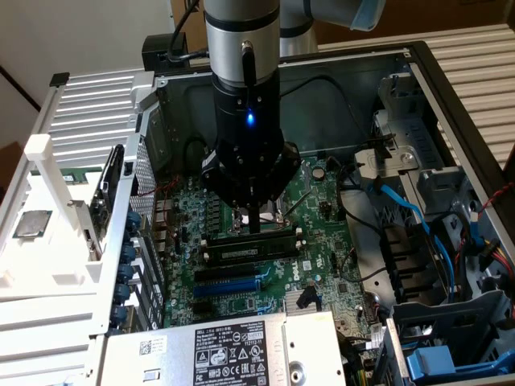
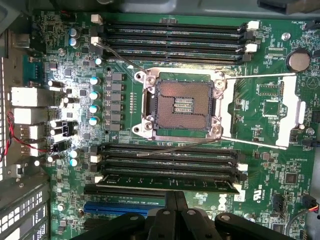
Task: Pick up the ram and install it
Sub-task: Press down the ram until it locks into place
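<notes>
Pressing ram (image 1: 249,245) down, jaws closed.

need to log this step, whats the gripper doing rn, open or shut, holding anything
gripper: shut, fingertips down on the ram, which sits in a memory slot on the motherboard; whether it grips the ram cannot be told.

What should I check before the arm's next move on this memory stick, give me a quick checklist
1. End effector shut, tip pressing on the ram: ok.
2. Ram lying along a memory slot beside the CPU socket: ok.
3. Ram fully seated: cannot tell.
4. Slot latches closed over the ram's ends: cannot tell.
5. Socket lever clear of the ram: ok.
6. Blue cable away from the end effector: ok.
</notes>
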Controlling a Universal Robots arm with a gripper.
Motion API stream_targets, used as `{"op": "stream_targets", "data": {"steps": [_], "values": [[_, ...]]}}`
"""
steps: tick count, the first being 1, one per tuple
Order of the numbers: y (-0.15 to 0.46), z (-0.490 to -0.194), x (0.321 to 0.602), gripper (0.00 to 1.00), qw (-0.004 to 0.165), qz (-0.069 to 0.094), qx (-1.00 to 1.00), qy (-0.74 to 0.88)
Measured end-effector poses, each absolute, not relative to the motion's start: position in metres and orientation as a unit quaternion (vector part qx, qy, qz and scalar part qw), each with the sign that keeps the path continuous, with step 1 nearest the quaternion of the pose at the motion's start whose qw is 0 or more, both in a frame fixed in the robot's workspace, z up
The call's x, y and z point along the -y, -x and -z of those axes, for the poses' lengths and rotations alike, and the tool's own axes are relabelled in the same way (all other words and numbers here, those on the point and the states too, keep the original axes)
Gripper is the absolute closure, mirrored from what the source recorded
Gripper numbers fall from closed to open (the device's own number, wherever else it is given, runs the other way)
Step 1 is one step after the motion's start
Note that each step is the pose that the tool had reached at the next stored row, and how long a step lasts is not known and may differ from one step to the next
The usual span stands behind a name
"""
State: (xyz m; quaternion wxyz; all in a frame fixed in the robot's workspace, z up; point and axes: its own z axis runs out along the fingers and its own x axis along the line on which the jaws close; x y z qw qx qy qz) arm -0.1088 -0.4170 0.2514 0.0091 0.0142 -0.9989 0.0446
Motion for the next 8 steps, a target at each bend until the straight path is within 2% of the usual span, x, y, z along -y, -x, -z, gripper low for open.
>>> {"op": "stream_targets", "data": {"steps": [8], "values": [[0.1048,-0.2514,0.417,0.9,0.008,-0.04,0.999,-0.001]]}}
